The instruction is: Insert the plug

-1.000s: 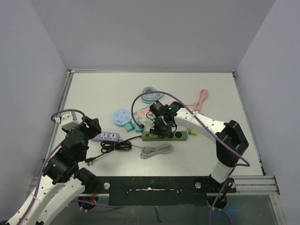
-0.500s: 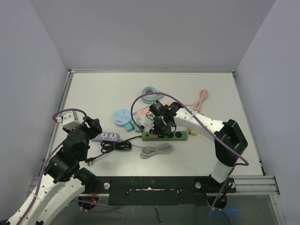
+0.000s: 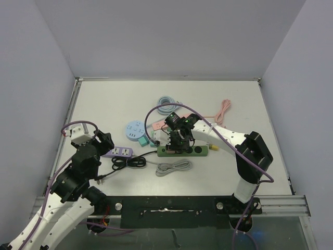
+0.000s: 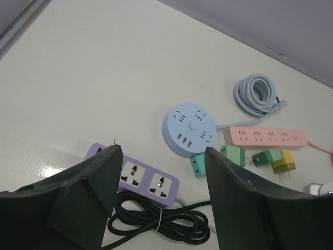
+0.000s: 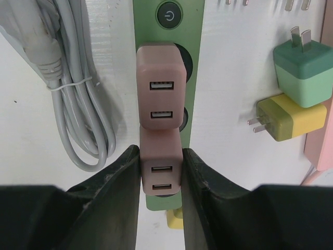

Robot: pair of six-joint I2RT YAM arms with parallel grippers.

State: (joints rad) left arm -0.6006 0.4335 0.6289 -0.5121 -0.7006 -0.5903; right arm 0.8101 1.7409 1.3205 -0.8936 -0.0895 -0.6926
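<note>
The green power strip (image 5: 193,26) lies near the middle of the surface (image 3: 104,104) and carries two dusty-pink plugs, each with two USB ports on its face. One pink plug (image 5: 161,91) sits over a round socket just past the strip's round button, which bears a power symbol, the only marking that can be read. The second pink plug (image 5: 161,179), the one being inserted, lies on the strip touching the first. The right gripper (image 5: 160,156) has its jaws clamped on the sides of this plug; whether its prongs are fully in the socket cannot be told. A small yellow piece (image 5: 174,221) shows at the strip's end beyond the held plug. Four strips are in view: besides the green one, a purple strip (image 4: 156,185), a round blue strip (image 4: 190,129) and a pink strip (image 4: 265,138), all to the left of or behind the green one. Four loose adapters lie just beside the green strip: a green adapter (image 5: 303,67), a yellow adapter (image 5: 281,117) and two teal adapters (image 4: 233,155). There are four coiled cables: a grey cable (image 5: 67,104) alongside the green strip, a black cable (image 4: 156,224) by the purple strip, a light-blue cable (image 4: 257,92) and a pink cable (image 3: 223,110) farther back. The left gripper (image 4: 162,156) hovers above the purple strip, well apart from the green one, its jaws wide apart and holding nothing.
</note>
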